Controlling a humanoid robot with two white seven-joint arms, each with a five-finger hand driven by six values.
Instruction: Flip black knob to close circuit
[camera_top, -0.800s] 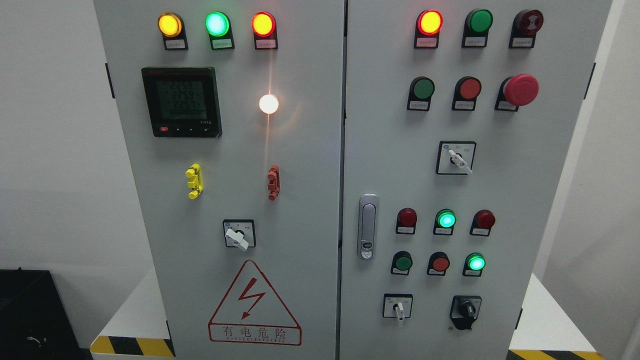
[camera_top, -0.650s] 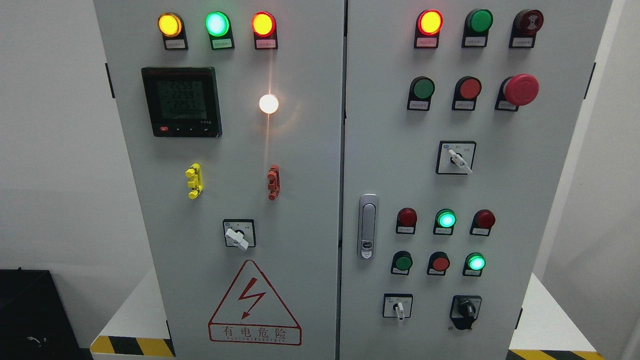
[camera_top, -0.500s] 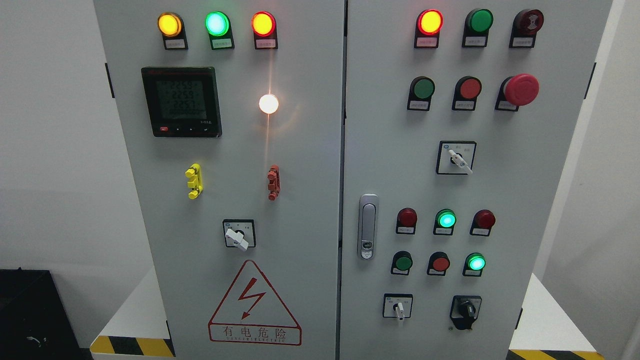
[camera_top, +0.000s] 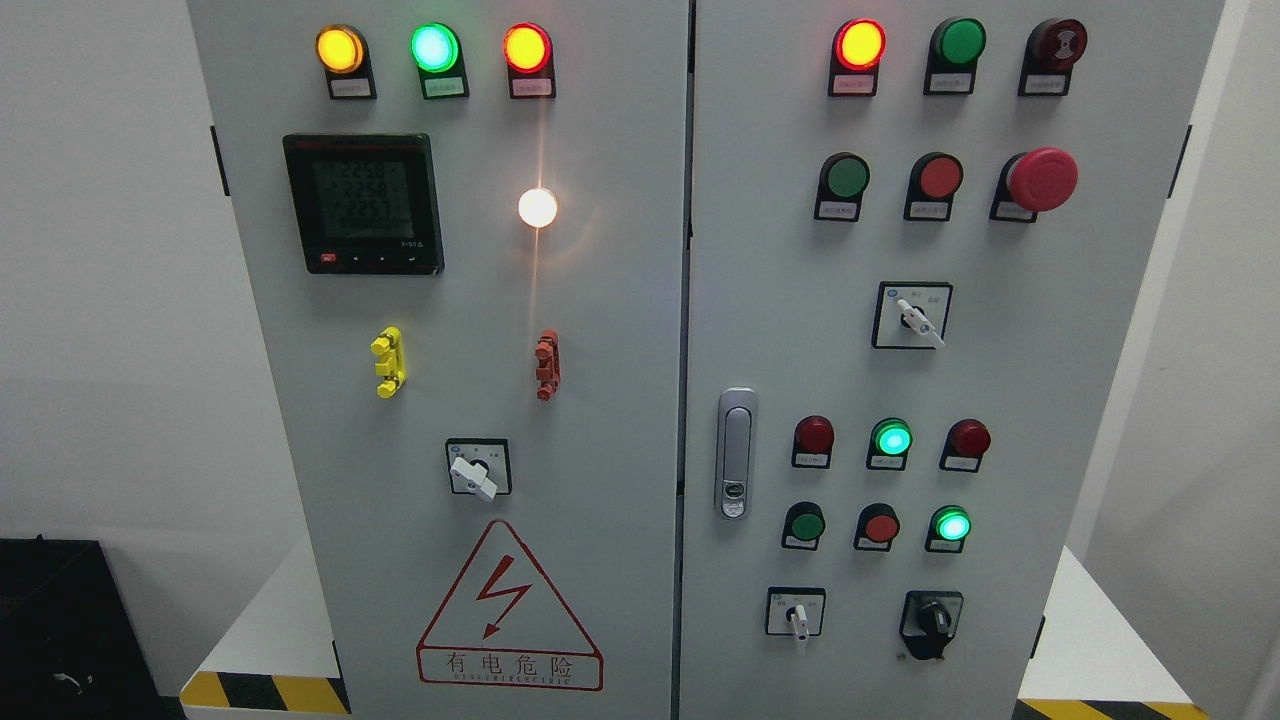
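- Black plastic rotary knob sits low on the right door of the grey metal cabinet, just right of a small white-handled selector switch and below a lit green round lamp.
- Neither of our hands shows in the head view, so we cannot tell how the fingers stand, nor place the knob relative to them.
- We judge the task not yet begun: the knob is untouched and the reach is the step in hand.
- Next, a hand must come up to the knob, close fingers around its grip and turn it, clear of the neighbouring switch.
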